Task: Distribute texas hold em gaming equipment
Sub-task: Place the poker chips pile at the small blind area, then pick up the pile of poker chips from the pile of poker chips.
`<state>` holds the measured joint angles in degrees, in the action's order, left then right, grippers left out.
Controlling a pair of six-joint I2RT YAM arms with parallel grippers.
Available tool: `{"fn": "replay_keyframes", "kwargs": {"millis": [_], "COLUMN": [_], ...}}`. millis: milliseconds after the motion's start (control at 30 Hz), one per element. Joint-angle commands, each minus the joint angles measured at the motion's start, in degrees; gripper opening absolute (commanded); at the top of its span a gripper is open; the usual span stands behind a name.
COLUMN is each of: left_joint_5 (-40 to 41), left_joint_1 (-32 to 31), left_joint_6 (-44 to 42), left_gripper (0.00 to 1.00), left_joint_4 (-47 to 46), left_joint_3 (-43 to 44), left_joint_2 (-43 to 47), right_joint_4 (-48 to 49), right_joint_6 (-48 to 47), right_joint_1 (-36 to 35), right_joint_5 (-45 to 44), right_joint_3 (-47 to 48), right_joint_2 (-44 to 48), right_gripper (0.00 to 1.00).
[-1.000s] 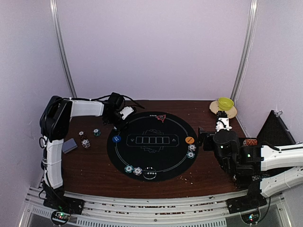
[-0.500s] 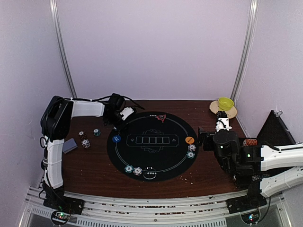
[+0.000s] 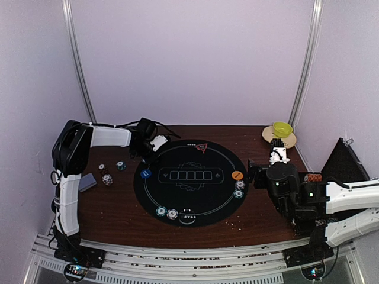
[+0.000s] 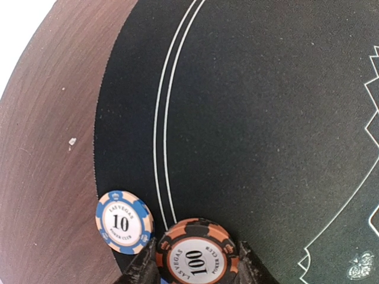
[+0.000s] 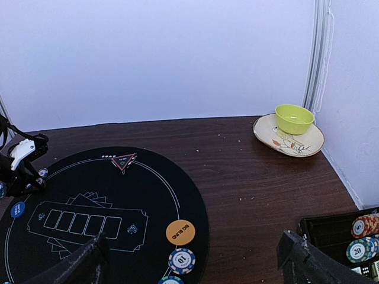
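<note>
1. Left pincer [image 4: 196, 271] is closed on the orange-and-black 100 chip [image 4: 197, 253], with one dark fingertip against each side of its rim; the chip is flat and face up, low over the black mat [image 4: 254, 118], and I cannot tell whether it touches the felt
2. From above, this pincer sits at the far-left rim of the mat, left of the red triangle marker [image 3: 202, 147] and beyond the blue button [image 3: 145, 174]
3. A blue 10 chip [image 4: 123, 222] lies flat on the mat's outer edge, just left of the held chip and outside the double white line; the two rims nearly meet, and I cannot tell whether they touch
4. The held chip is round, so it has no long axis to line up. What counts is that the 10 chip lies just beside one fingertip. My judgement is that parting the jaws could nudge it, so a small opening and a straight lift would suit
5. Right pincer [image 5: 190, 266] is wide open and holds nothing. It hangs at the right of the worktop [image 3: 118, 207], facing across the mat, well apart from the far-left seat, so the left arm is the nearer one there
6. The card deck [image 3: 87, 182] and loose chips [image 3: 107, 177] lie left of the mat, near the left arm, while the orange button [image 5: 180, 231] lies nearer the right pincer
</note>
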<state>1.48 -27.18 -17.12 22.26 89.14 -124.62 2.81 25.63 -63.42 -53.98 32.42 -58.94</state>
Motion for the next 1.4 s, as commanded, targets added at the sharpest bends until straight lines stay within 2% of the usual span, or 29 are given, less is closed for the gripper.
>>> {"fn": "replay_keyframes", "kwargs": {"millis": [0, 200, 433, 833, 1033, 1133, 1233, 1367], "left_joint_5": [1.0, 1.2, 1.3, 1.6, 6.6, 5.9, 2.7, -2.8], "left_joint_1": [-0.4, -0.6, -0.7, -0.7, 0.1, 2.7, 7.5, 17.1], "left_joint_6": [-1.0, -1.1, -1.0, -1.3, -2.1, -1.6, -0.6, 0.4], "left_gripper": [0.43, 0.48, 0.49, 0.54, 0.7, 0.76, 0.83, 0.95], "left_joint_4": [-2.3, -2.2, -2.2, -0.5, 0.0, 0.5, -0.1, -0.1], "left_joint_3": [0.4, 0.2, 0.0, -0.8, -7.4, -12.1, -16.9, -21.2], "left_joint_2": [-0.7, -0.6, 0.7, 11.6, 21.9, 27.2, 32.7, 35.8], "right_joint_4": [-0.8, -0.8, -0.9, -0.9, -0.9, -0.9, -1.0, -0.9], "right_joint_6": [-0.6, -0.6, -0.7, -0.6, -0.7, -0.7, -0.6, -0.6], "right_joint_1": [-0.5, -0.5, -0.5, -0.5, -0.5, -0.5, -0.5, -0.6], "right_joint_5": [-0.6, -0.6, -0.4, -0.5, -0.3, 0.1, 0.4, 0.2], "right_joint_3": [1.6, 1.6, 1.5, 1.5, 1.5, 1.7, 1.8, 1.7], "right_joint_2": [0.0, 0.0, 0.0, 0.0, 0.1, 0.0, 0.0, -0.1], "right_gripper": [1.0, 1.0, 1.0, 1.0, 1.0, 1.0, 1.0, 1.0]}}
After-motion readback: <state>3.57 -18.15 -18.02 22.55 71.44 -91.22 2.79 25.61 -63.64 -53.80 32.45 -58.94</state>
